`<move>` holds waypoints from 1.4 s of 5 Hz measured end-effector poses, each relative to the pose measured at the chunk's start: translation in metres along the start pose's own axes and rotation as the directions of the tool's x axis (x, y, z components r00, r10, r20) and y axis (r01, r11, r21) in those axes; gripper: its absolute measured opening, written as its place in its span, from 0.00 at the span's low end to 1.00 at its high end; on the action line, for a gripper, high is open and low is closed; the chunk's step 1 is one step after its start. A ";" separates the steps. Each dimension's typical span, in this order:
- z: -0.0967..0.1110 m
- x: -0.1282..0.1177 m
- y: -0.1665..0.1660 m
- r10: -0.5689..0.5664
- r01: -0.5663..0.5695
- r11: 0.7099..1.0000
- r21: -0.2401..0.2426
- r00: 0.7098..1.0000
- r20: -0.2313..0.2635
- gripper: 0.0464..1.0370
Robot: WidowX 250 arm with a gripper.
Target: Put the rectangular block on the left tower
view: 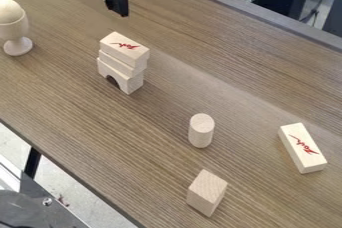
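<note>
Two fingers [119, 3] spread, my hand [137, 1] hangs near the worktop's far edge [247, 8]; room separates tower [122, 63] from rectangular block [302, 148].

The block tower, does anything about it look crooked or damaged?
Slightly crooked, yes: the layers of the block tower don't sit quite flush, leaving small steps at their edges. It stands upright, and I see no damage.
</note>
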State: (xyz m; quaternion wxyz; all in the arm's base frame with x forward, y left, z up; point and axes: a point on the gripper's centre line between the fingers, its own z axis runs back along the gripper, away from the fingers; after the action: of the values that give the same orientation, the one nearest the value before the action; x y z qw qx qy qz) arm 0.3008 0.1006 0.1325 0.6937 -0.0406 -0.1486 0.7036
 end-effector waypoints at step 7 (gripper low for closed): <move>-0.030 -0.149 -0.049 -0.561 0.556 0.828 -0.076 0.819 -0.118 0.96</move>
State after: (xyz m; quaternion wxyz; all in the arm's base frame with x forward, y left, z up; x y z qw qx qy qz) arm 0.3614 -0.0420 0.0948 0.8769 -0.0562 -0.1201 0.4620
